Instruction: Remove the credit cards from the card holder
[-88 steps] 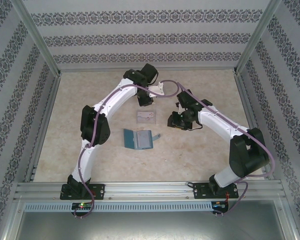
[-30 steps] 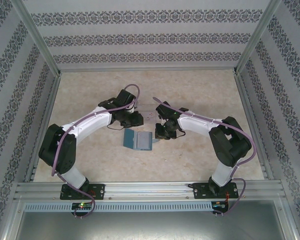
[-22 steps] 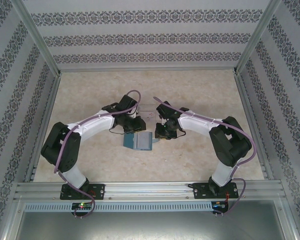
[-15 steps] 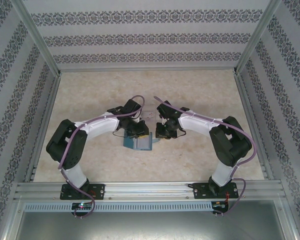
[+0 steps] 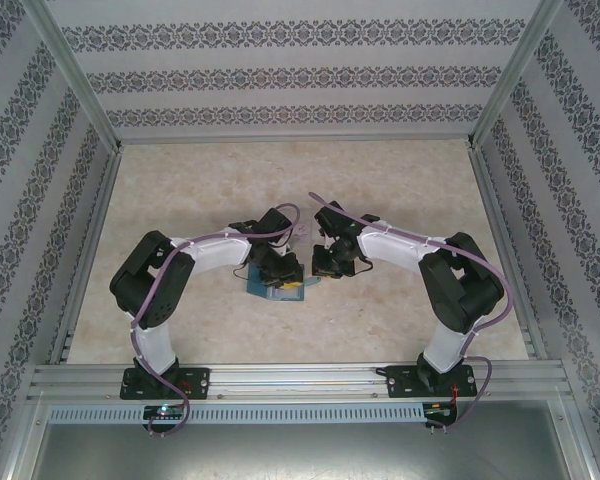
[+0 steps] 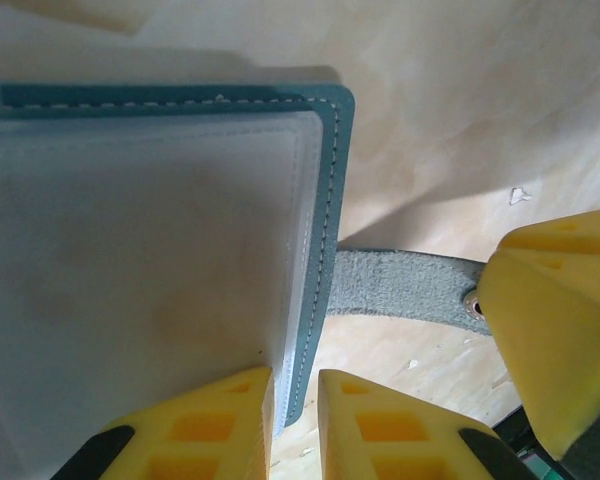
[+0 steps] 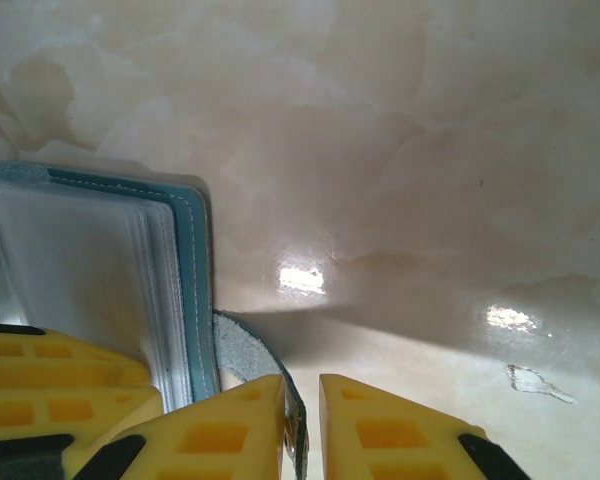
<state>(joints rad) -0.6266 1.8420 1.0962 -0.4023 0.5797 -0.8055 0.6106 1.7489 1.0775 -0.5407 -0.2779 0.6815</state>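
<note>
The teal card holder [image 5: 263, 290] lies open on the table, its pale inner panel [image 6: 130, 250] facing up. My left gripper [image 6: 295, 420] is down at the holder's right edge, its yellow jaws nearly together with the stitched teal edge between them. My right gripper [image 7: 302, 425] is part open around the short strap tab [image 7: 245, 350], which curves up between its fingers. In the left wrist view that strap [image 6: 400, 285] runs right to a right finger [image 6: 560, 330]. From above, both grippers [image 5: 285, 275] [image 5: 318, 278] meet at the holder's right side. The credit cards are hidden.
A clear plastic tray [image 5: 300, 232] sits just behind the two wrists, mostly covered by them. Patterned walls and aluminium rails [image 5: 280, 380] bound the table on all sides. Open tabletop [image 5: 400, 180] spreads around the holder.
The left arm swung toward me and down, from behind the holder onto its right edge, and its jaws closed in. The right gripper moved left and down to the strap.
</note>
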